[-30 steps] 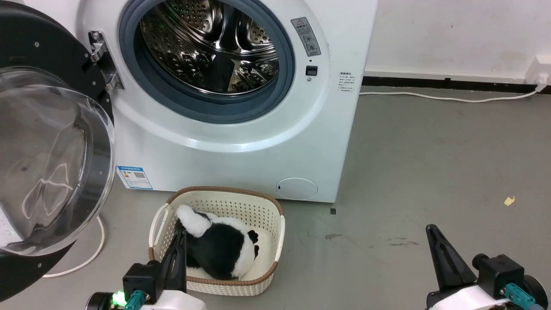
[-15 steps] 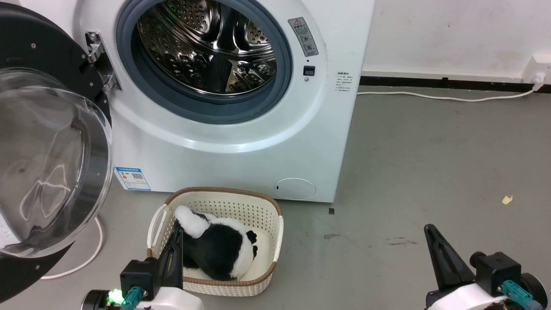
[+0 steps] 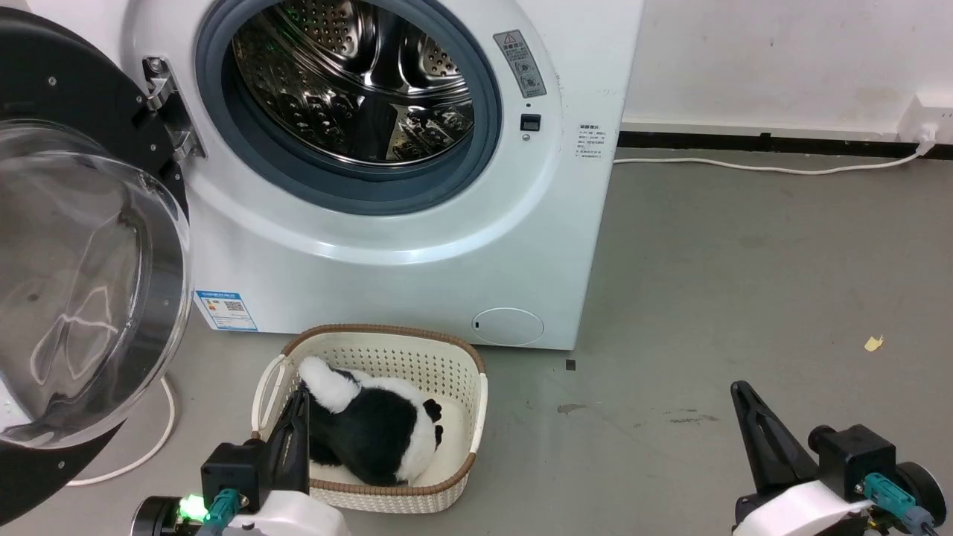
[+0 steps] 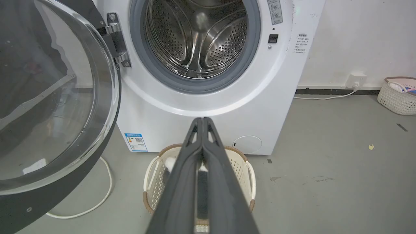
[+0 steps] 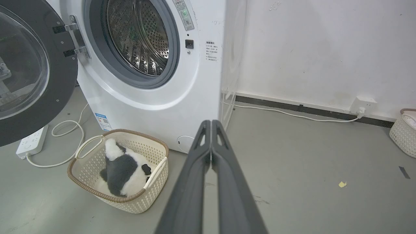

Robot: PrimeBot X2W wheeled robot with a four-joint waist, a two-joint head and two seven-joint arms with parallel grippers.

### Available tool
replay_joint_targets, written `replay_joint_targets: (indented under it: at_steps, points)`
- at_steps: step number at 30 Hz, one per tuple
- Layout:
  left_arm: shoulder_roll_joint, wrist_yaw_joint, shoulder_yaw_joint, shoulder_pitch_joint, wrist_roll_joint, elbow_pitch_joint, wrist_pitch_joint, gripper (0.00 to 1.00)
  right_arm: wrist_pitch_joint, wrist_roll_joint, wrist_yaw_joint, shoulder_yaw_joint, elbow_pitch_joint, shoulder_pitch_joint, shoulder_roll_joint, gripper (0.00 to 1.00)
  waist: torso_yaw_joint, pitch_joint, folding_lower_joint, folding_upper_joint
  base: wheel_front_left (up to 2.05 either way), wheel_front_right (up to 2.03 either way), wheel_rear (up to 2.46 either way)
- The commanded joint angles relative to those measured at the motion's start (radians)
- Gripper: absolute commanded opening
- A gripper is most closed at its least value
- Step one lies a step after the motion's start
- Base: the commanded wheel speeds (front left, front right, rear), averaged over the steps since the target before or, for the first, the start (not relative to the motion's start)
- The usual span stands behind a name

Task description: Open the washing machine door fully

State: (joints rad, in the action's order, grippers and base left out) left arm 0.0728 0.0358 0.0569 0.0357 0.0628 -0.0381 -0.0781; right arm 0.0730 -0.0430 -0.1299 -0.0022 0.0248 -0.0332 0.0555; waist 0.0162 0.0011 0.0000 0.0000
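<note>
Two grippers hang low and clear of the work, which suits a job that looks finished. The washing machine door [image 3: 74, 246] stands swung out on its hinge [image 3: 165, 104] at 9 o'clock of the steel drum [image 3: 350, 82], its bulging clear window facing the robot. The whole mouth of the washing machine [image 3: 417, 253] is bare. I judge the door to be at or near the end of its travel, though the hinge's stop cannot be seen.

In the head view the left gripper [image 4: 202, 125] sits at 7 o'clock and the right gripper [image 5: 211, 126] at 5 o'clock. Each has its two dark fingers pressed together tip to tip with nothing between them. They are probably drawn back so that neither arm blocks the door's arc or the opening.

At 6 o'clock of the machine, on the floor, a woven-rimmed basket [image 3: 387, 330] holds a panda plush toy [image 3: 372, 435]. The left gripper's tips overlap its near corner in the head view. Whether they touch it I cannot tell.

Against the picture from a second ago, everything has slid slightly toward 9 o'clock together, so the camera has turned. The door keeps the same angle to the machine, and both grippers are pinched as before.
</note>
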Motion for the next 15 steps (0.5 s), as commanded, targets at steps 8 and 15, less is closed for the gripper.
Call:
replay_joint_targets:
  at_steps: [8, 15]
  points:
    - [-0.010, -0.011, -0.015, -0.023, -0.021, 0.012, 0.023, 0.00, -0.018, 0.017, -0.001, 0.001, -0.010, 0.017, -0.004, 0.00, -0.004, 0.000, 0.0000, 0.0000, 0.00, 0.00, 0.00]
    - [-0.013, -0.018, -0.026, -0.026, -0.032, 0.019, 0.037, 0.00, -0.032, 0.023, -0.001, 0.001, -0.014, 0.021, -0.004, 0.00, -0.007, 0.000, 0.0000, 0.0000, 0.00, 0.00, 0.00]
